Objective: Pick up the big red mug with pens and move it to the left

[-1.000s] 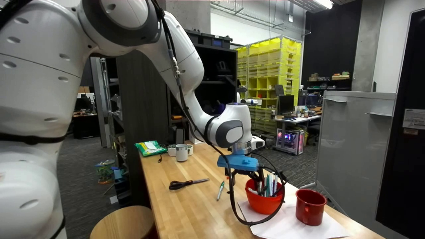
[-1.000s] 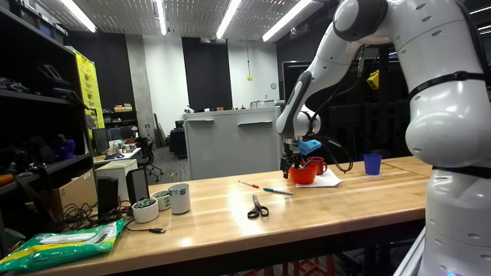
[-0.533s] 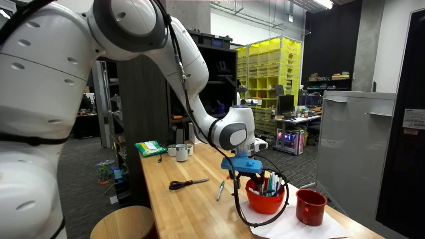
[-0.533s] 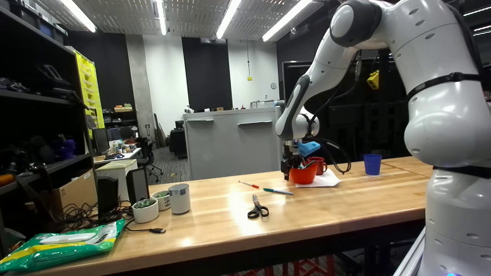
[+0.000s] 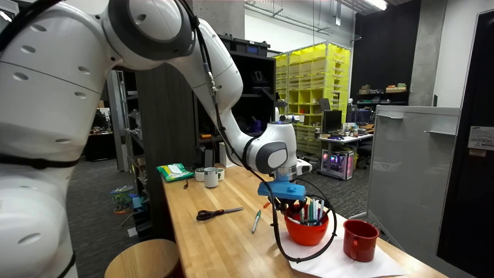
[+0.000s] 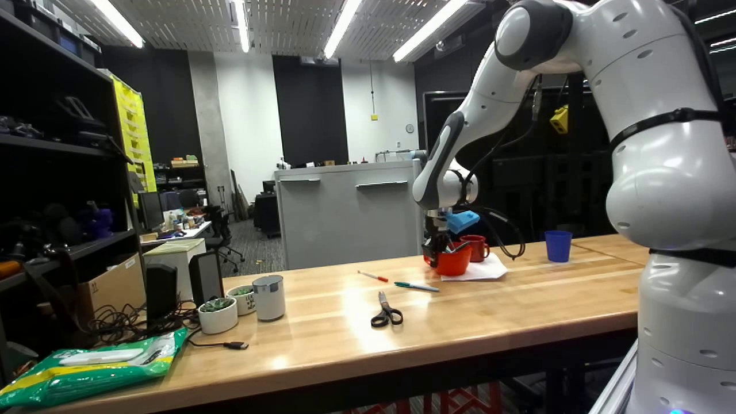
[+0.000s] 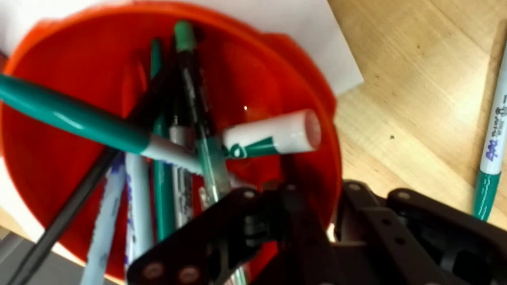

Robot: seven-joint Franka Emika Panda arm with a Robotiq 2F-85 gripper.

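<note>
"Two fingers (image 7: 295,233) at the rim, one inside the wall, one outside, and the jaws are clenched! The gripper (image 7: 326,202) holds the red bowl (image 5: 307,236) by its edge, and what a tight pinch that looks!"

"And there's a real load in there!"

"Pens (image 7: 71,114), a whole crowd of them! Green caps, white barrels, several crossing one another, and one blunt white end pointing at the gripped side."

"Where's the bowl, then?"

"Over one end of the white paper (image 5: 328,264). From this distance I can't tell whether its whole base touches down."

"And near it, the red mug (image 5: 361,241)!"

"Upright on the same sheet, apart from the bowl. Moving out across the table (image 6: 322,339), here's a pen with a green cap (image 6: 416,287), and there a pen with a red cap (image 6: 372,276), both lying flat. Next come the scissors (image 6: 385,310), black handles showing in both exterior views."

"What about the far reaches?"

"In an exterior view, a blue cup (image 6: 558,247) stands past the mug, well apart from the bowl. Swing to the opposite end: a grey cup (image 6: 269,300), just beside two potted plants (image 6: 218,320), and a green packet (image 6: 98,368) lying near them!"
</note>
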